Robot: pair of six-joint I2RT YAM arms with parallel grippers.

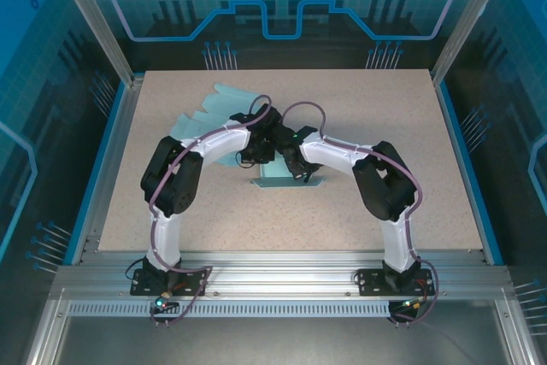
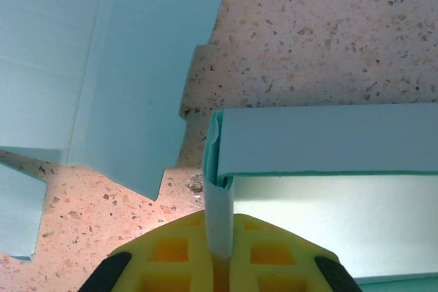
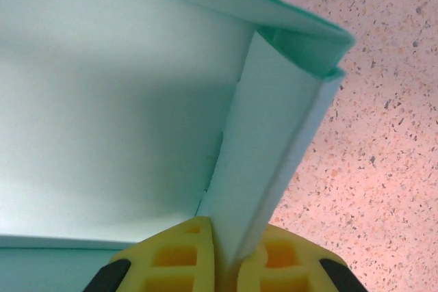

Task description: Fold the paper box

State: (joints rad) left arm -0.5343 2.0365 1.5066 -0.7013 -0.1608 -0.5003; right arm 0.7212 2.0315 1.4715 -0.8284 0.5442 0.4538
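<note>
A pale teal paper box [image 1: 287, 180], partly folded, sits at the middle of the speckled surface [image 1: 385, 117]. One long wall of it stands upright near the arms. Separate unfolded paper [image 1: 209, 113] lies flat toward the far left, its edge cut into steps.

In the left wrist view the upright wall [image 2: 328, 138] is doubled over along its top, and a narrow end tab [image 2: 219, 217] turns off its left corner. The left end effector [image 2: 220, 247] is clenched on that tab, its yellow fingers pinching it from both sides.

In the right wrist view the opposite end tab [image 3: 274, 162] runs diagonally down from the wall's corner. The right end effector [image 3: 229, 251] is clenched on it in the same way. From above, both arms arch inward over the box, wrists close together.

The step in hand appears to be turning the wall's two end tabs square to it. To do it well, both pinches should probably swing together so the wall does not twist, with each tab turned about its crease rather than pulled. Thin paper is likely to buckle if dragged, and the flat paper may slide, since nothing pins it.
</note>
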